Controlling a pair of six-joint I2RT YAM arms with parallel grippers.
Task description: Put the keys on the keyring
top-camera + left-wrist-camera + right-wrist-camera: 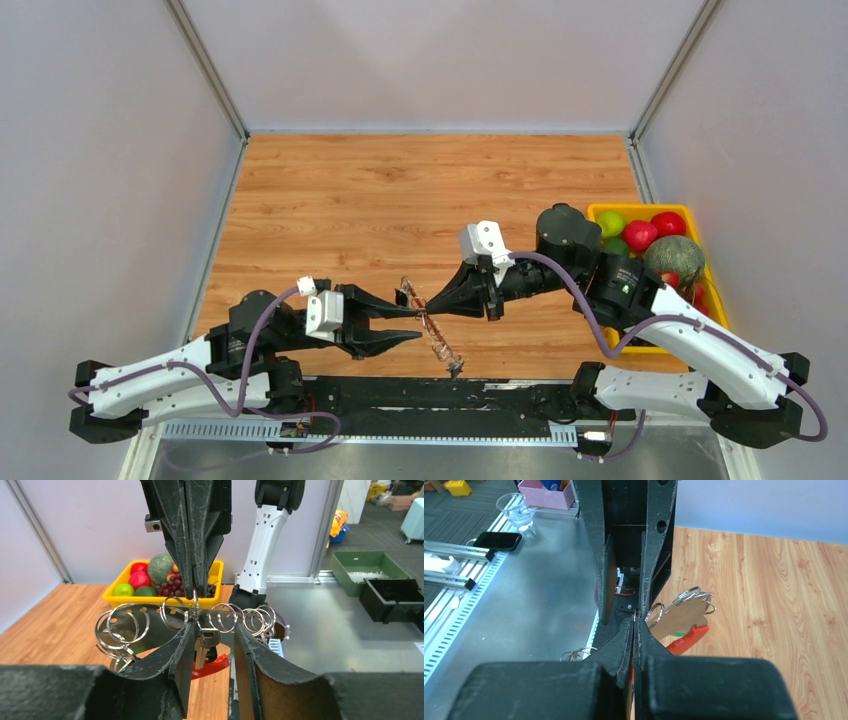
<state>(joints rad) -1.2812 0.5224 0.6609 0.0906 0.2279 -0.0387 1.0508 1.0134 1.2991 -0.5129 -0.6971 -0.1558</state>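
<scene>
The keyring (437,340) hangs in the air between the two grippers, its silvery coiled chain (225,617) stretched sideways in the left wrist view. Its red loop (216,665) dangles below. My right gripper (428,303) is shut on one ring of the chain, coming in level from the right. One of the keys (205,647), small and silver, hangs from a ring right below that pinch. My left gripper (215,627) is open, with the key in the gap beside its left finger. The red loop (689,636) and a green tag (679,634) also show in the right wrist view.
A yellow basket (597,212) of fruit stands at the right edge of the wooden table, behind the right arm. A black rail (450,395) runs along the near edge. Grey walls close in the left, back and right sides.
</scene>
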